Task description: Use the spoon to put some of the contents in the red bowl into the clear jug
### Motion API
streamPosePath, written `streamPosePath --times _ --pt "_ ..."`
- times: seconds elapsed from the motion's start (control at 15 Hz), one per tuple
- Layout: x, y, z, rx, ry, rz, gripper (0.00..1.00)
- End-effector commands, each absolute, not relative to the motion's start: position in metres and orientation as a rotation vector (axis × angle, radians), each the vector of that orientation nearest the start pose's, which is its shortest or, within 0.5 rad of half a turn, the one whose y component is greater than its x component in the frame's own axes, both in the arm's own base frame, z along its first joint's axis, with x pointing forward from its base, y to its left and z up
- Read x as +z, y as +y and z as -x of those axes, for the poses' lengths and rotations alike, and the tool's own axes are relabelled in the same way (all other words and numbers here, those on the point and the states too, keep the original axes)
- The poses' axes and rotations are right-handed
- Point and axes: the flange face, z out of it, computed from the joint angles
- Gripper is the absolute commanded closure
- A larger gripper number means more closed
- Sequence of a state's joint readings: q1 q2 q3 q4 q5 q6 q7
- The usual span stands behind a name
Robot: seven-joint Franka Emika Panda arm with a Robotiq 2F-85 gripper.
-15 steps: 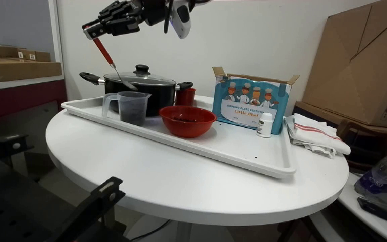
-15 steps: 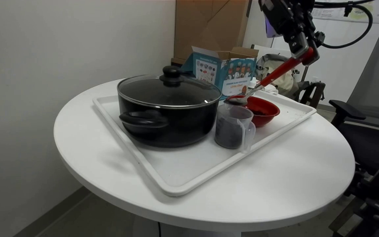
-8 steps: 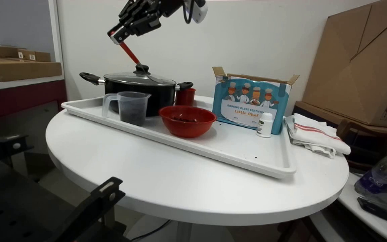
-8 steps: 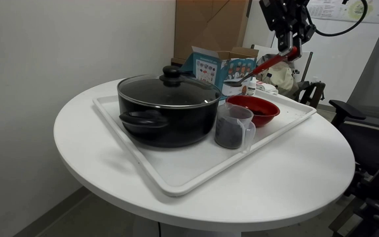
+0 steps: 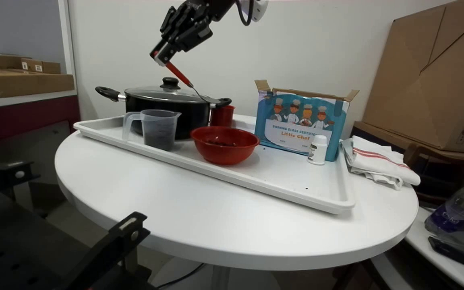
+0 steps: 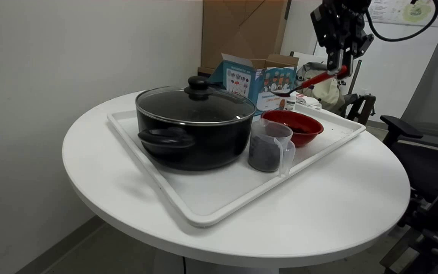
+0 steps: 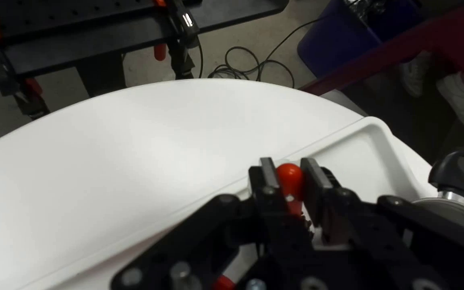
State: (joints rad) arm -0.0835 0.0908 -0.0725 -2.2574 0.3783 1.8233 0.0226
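- Black two-finger gripper [image 7: 289,172], nearest the lens in the wrist view: clamped on a metal spoon with a red handle [image 6: 315,80], handle end poking out between the fingertips.
- Step, my read: spoon in transit, probably lining up for a scoop. In one exterior view its head shows above the glossy red round bowl [image 5: 226,152], in the other by the pot's right handle. Can't tell if it's loaded.
- Next, if unloaded: lower, dig in, lift level, carry to the see-through greyish plastic jug [image 5: 160,121], tip.
- Bowl: mid-frame in an exterior view, dark bits [image 5: 220,143] low inside.
- Jug: a bit farther back, left of centre, upright; lower part dark, so likely part-filled.
- Black round pot [image 5: 193,119] behind the jug, glass lid [image 5: 147,94] on; contents unreadable.
- Farthest: red cylindrical cup [image 5: 224,116] beyond the bowl, partly hidden, inside not visible.
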Motion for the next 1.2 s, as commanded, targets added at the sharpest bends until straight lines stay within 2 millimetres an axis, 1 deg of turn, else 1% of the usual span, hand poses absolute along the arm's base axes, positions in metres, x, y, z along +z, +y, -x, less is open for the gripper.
streamPosePath --times 0.0,0.2,0.33,0.47,0.8,1.13 --pt "0.283 -0.071 -0.454 0.661 0.61 2.66 0.9" --pt "0.266 -0.088 -0.447 0.67 0.653 2.641 0.9" --pt "0.257 -0.092 -0.444 0.698 0.668 2.61 0.9" --pt "0.248 -0.092 -0.446 0.73 0.661 2.596 0.9" --pt "0.225 -0.079 -0.459 0.784 0.591 2.599 0.91" --pt "0.214 -0.081 -0.478 0.797 0.566 2.601 0.9"
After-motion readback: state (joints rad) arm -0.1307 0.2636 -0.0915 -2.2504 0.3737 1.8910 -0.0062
